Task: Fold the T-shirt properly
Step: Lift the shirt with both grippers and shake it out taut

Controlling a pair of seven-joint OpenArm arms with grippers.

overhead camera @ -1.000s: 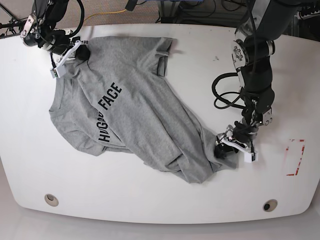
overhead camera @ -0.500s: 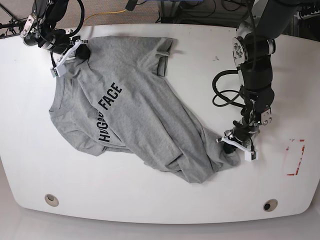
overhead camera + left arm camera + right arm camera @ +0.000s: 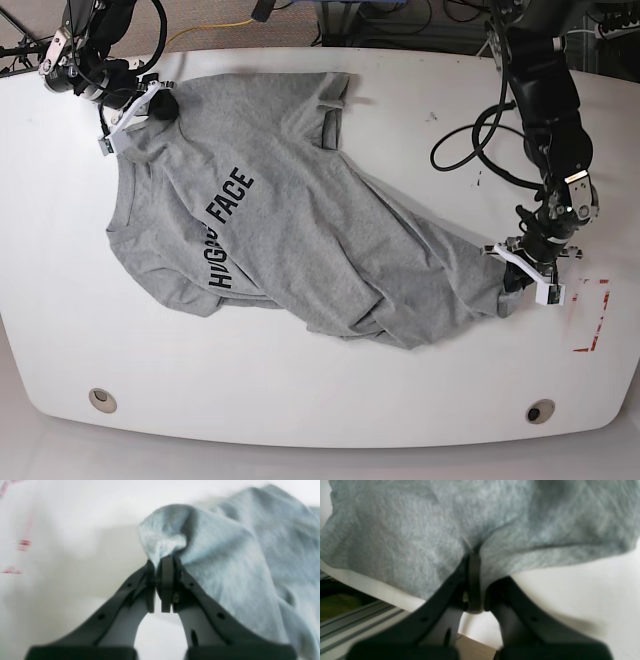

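The heather-grey T-shirt [image 3: 300,220] lies stretched slantwise across the white table [image 3: 320,390], its black lettering [image 3: 228,228] facing up. My left gripper [image 3: 516,278] is shut on a bunched corner of the shirt's hem at the right; in the left wrist view the cloth [image 3: 225,555] is pinched between the black fingertips [image 3: 167,565]. At the far left corner of the table my right gripper [image 3: 150,105] is shut on the shirt's other end, and the right wrist view shows grey fabric [image 3: 420,530] draped over its closed fingers [image 3: 473,575].
Red tape marks [image 3: 592,315] sit on the table just right of my left gripper. Two round holes [image 3: 102,398] [image 3: 540,410] lie near the front edge. Black cables [image 3: 470,150] hang beside the left arm. The table's rim and a metal rail [image 3: 357,620] show under the right gripper.
My left gripper has closed on the shirt's hem corner and pulled it to the right, stretching the shirt out. The right gripper has kept its hold at the far left corner.
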